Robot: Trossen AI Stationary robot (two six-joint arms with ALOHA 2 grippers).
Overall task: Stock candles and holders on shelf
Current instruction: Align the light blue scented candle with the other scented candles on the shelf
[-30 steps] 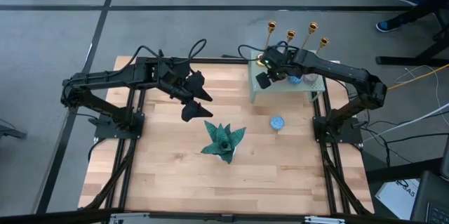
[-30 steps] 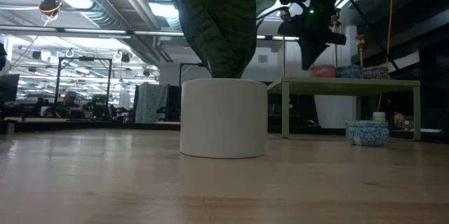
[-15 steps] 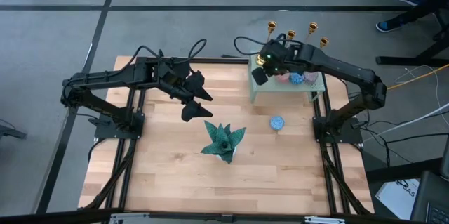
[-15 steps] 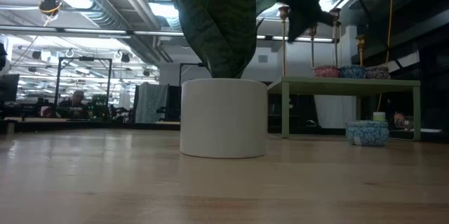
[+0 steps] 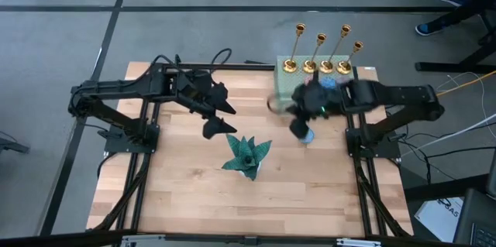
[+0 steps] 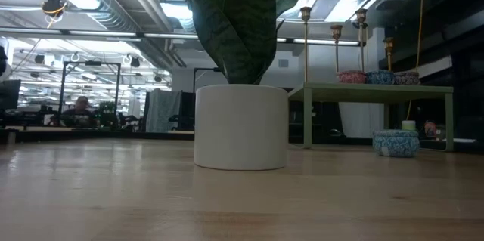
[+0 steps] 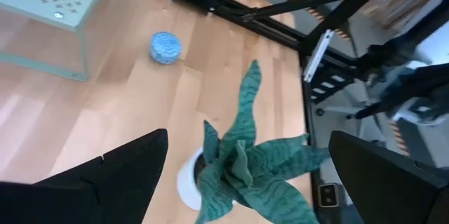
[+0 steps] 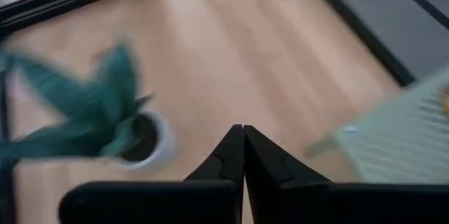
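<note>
The pale green shelf (image 5: 288, 89) stands at the table's far right. Four gold holders (image 5: 309, 66) stand in a row along its far edge. Three candles rest on its top, pink (image 6: 347, 77), blue (image 6: 378, 77) and mauve-grey (image 6: 405, 78). A second blue candle (image 6: 396, 143) lies on the table in front of the shelf and also shows in the left wrist view (image 7: 165, 46). My right gripper (image 5: 300, 128) is shut and empty, blurred, just beside that candle (image 5: 309, 136). My left gripper (image 5: 218, 120) hangs open and empty above the table's middle, left of the teal plant ornament (image 5: 246, 156).
The teal spiky ornament in its white pot (image 6: 240, 126) stands mid-table, between the grippers and close to the low camera. The right wrist view shows it (image 8: 98, 119) and the shelf's corner (image 8: 393, 147). Bare wood lies toward the near edge (image 5: 232, 208).
My right gripper has swung from above the shelf's far-left part toward the table's near edge, off the shelf, and now hangs beside the blue candle on the table. With the arm gone, the holders show fully. The candles and holders have stayed put.
</note>
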